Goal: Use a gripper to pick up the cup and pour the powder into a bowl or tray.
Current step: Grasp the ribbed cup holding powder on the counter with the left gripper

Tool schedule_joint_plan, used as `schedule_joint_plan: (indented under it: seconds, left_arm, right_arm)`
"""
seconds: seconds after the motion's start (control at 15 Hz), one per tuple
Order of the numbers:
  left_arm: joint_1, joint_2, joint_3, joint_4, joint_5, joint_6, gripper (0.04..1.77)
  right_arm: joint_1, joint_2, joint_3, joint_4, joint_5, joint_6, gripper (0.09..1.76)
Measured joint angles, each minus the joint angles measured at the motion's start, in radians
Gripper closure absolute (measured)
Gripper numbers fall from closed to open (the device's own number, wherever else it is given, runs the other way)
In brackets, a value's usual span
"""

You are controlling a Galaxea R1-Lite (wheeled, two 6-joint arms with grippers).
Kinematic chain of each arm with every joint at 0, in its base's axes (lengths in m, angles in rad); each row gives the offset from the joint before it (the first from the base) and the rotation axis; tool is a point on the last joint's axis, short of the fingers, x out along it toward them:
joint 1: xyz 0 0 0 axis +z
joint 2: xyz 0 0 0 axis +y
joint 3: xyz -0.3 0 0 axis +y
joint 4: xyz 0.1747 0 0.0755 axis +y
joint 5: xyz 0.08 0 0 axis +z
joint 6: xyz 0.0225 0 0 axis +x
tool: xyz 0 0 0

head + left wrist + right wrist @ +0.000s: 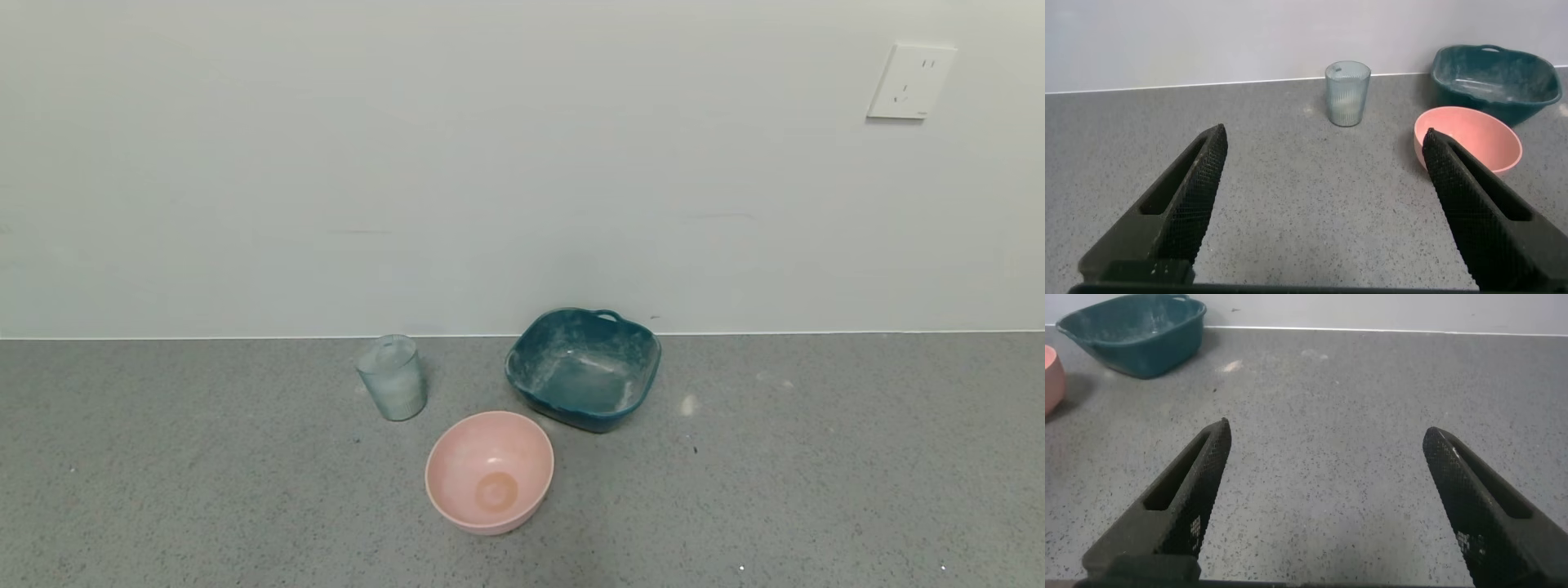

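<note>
A small translucent blue-grey ribbed plastic cup, whitish powder clouding its inside, is seen upright near the grey speckled desk's far edge, apart from a round matte pink bowl. The left gripper and right gripper are held spread wide, grasping nothing.

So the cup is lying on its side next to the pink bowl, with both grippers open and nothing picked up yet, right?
Not quite: the cup stands upright, as the head view shows. The rest holds: it is beside the pink bowl, and the left gripper and right gripper are open, holding nothing.
</note>
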Motion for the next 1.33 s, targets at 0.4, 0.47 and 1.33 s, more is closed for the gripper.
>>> schedule_joint_plan:
  seconds: [0.4,0.47,1.33]
  left_arm:
    - [0.0,0.009,-0.067,0.006,-0.007,-0.015,0.09]
    - [0.0,0.018,-0.088,0.009,-0.007,-0.016,0.09]
    - [0.0,0.646,-0.456,-0.008,-0.003,-0.004,0.09]
  right_arm:
    - [0.0,0.0,0.0,0.0,0.0,0.0,0.14]
    - [0.0,0.0,0.0,0.0,0.0,0.0,0.14]
    - [0.0,0.0,0.0,0.0,0.0,-0.001,0.14]
